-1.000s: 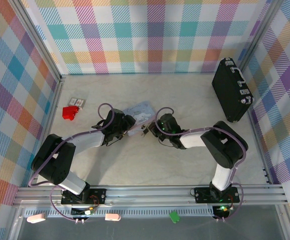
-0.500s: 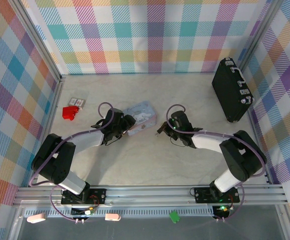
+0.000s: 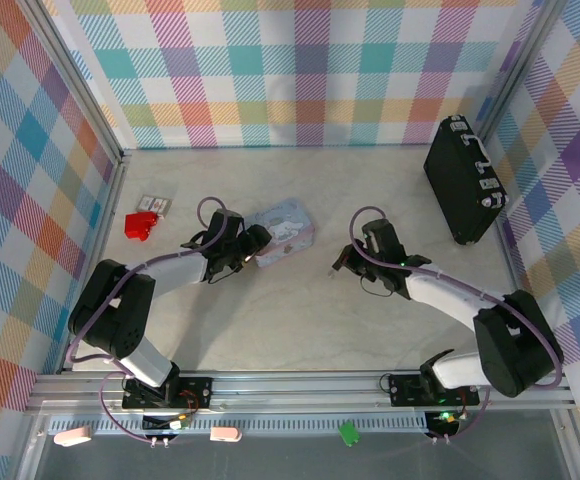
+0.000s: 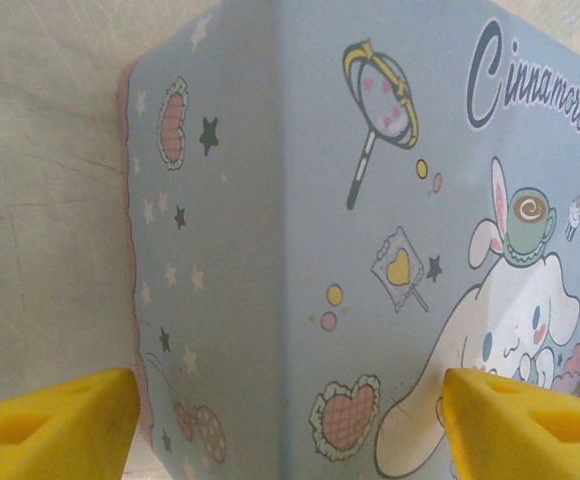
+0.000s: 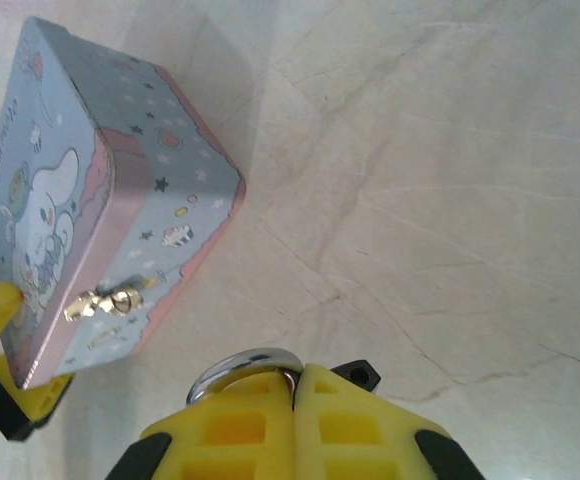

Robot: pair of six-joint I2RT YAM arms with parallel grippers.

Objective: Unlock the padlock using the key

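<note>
Tabletop (image 3: 270, 320): carried everything.
Tin (image 3: 282, 230): lay left of centre, its clasp (image 5: 105, 300) bare.
Left hand (image 3: 255, 245): fingers spread wide at the tin's end, probably to steady it.
Right hand (image 5: 295, 378): pinched tight on the padlock (image 5: 240, 362), shackle protruding, held apart from the tin.

Left arm (image 3: 168, 273) & right arm (image 3: 446, 291): blk joints, white links, purple cables; yellow blocky fingers (image 5: 260, 425) w/ moulded recesses.

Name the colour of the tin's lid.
Pastel blue with cartoon prints; the left wrist view shows the tin best.
</note>
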